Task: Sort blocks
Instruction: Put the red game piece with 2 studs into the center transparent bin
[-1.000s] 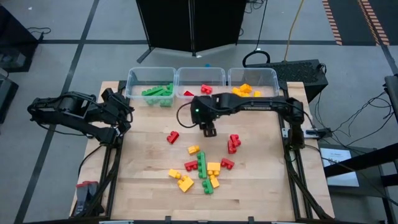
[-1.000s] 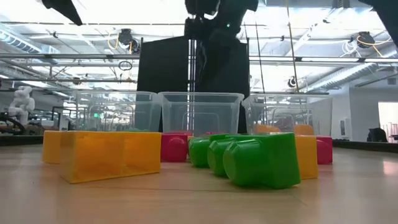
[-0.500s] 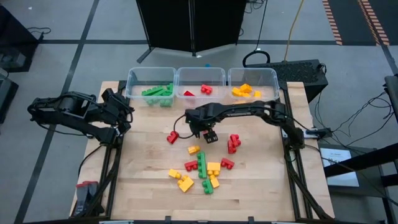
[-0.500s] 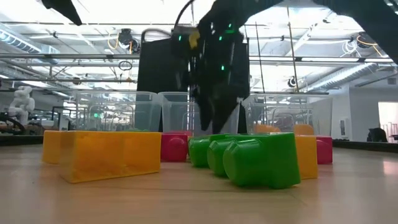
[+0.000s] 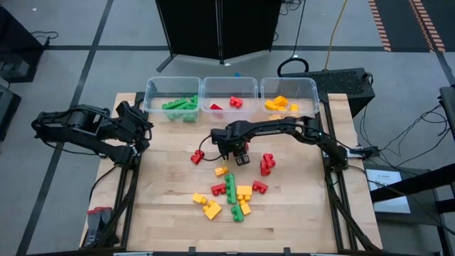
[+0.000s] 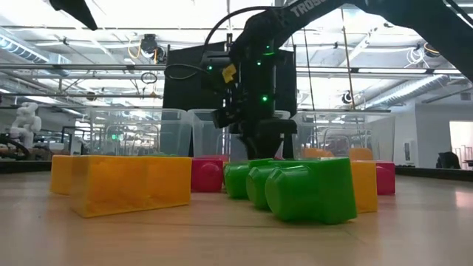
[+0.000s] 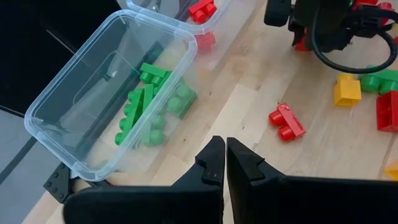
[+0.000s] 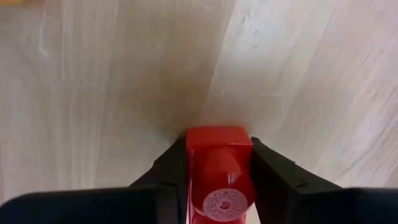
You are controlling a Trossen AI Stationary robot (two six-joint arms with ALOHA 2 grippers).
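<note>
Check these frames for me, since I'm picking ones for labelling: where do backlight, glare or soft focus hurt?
Low view: bright ceiling lights behind leave the right gripper a dark outline, and the near green block looks soft. High view: even light, blocks crisp. Right wrist view: the red block between the fingers fills the foreground, slightly soft. Left wrist view: the green bin shows faint reflections.

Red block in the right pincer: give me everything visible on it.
The red block is a small glossy plastic toy brick with a round stud facing the wrist camera, embossed lettering on its top. It sits squarely between the right pincer's two dark fingers, which press its sides. Its far end is at the wooden table; whether it still rests there is unclear. From above, the pincer covers it, mid-table, just in front of the middle bin.
</note>
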